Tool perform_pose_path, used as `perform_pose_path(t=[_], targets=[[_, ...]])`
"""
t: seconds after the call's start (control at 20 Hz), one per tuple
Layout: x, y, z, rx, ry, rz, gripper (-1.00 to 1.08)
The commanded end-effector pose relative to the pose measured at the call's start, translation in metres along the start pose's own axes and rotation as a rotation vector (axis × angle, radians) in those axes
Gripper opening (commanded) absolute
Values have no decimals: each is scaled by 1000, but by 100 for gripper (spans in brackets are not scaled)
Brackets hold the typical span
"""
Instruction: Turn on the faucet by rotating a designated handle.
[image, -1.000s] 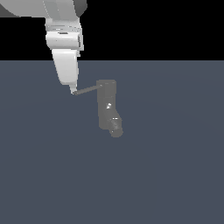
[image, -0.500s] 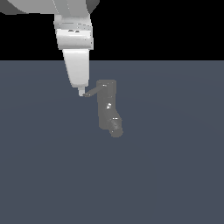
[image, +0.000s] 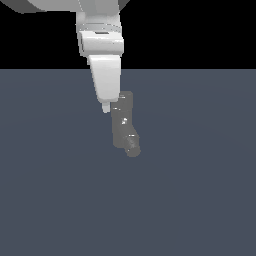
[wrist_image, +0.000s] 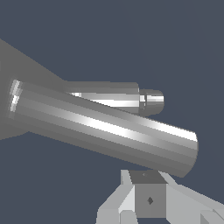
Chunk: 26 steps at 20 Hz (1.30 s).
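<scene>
Pushed closer: pincer (image: 106, 107) now right beside the top of the faucet (image: 124, 125), nearer than a second ago. Handle (wrist_image: 105, 131) swung in, almost hidden behind the arm. Turning well begun, probably. Open or closed pincer? Cannot tell. Faucet standing mid-tabletop (image: 200, 200).

Robot arm (image: 102, 47) as I see it in the exterior view: glossy white, blocky housing with a thin dark seam across the wrist, tapering to a narrow white gripper (image: 105, 107). In the wrist view I see pale grey, faceted finger bodies (wrist_image: 131, 203) flanking a darker grey square face with one small diamond-shaped mark.
</scene>
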<state>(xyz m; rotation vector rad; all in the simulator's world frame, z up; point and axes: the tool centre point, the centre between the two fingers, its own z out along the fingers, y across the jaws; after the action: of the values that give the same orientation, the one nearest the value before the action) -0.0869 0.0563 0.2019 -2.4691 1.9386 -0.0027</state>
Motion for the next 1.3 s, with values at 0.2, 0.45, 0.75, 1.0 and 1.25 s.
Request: perform_pose_path(t=[0.2,0.45,0.75,1.0,1.25], targets=[[13,8,0,-1,1,2,-100],[39,8,0,-1,1,3,-100],[67,8,0,-2,1,5,-100],[88,8,0,-2,1,7,-100],[108,9,0,-2,0,8,-100]])
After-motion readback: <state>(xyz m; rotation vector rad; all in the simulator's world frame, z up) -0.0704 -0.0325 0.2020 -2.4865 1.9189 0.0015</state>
